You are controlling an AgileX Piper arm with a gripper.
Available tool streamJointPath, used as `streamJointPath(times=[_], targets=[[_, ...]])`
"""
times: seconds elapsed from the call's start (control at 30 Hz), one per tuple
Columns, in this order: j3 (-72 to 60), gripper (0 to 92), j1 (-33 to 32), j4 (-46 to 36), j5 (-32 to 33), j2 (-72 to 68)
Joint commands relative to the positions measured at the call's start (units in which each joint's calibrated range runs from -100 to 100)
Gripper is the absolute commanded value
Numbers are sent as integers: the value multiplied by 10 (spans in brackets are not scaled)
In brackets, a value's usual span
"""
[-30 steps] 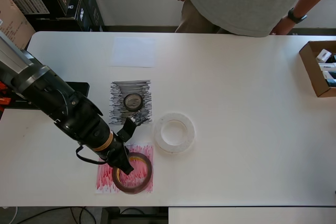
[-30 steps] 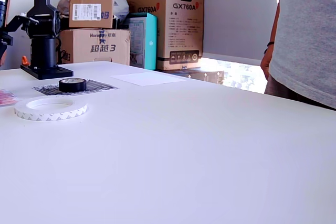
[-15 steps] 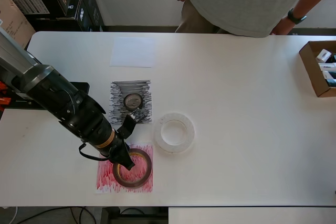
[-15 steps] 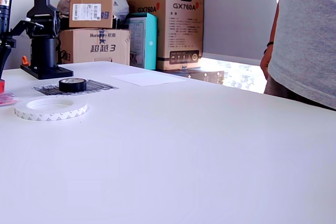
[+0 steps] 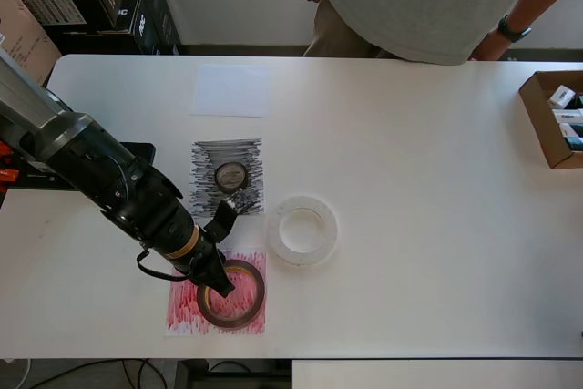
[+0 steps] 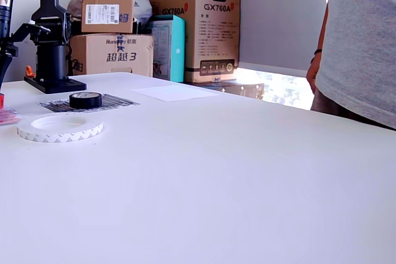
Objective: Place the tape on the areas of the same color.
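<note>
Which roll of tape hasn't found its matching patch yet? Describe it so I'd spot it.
On the white table, look just right of the black scribbled patch in the overhead view. The translucent white roll lies on bare tabletop, the largest roll and the only one on no patch.

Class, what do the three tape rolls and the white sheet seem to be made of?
Small black roll: probably glossy vinyl, with a slight sheen. Dark-red roll: shiny plastic film on what looks like a card core. Large white roll: translucent, likely double-sided tape or film. White sheet: flat, matte, apparently plain paper.
</note>
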State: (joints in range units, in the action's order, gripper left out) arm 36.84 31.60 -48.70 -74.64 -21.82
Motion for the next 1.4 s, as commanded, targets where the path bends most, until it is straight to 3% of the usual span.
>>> streamJointPath(times=[0.0,0.27,1.37], targets=[[7,140,1,-5,0,18],[111,140,11,81,-38,67],[121,152,7,80,-37,66]])
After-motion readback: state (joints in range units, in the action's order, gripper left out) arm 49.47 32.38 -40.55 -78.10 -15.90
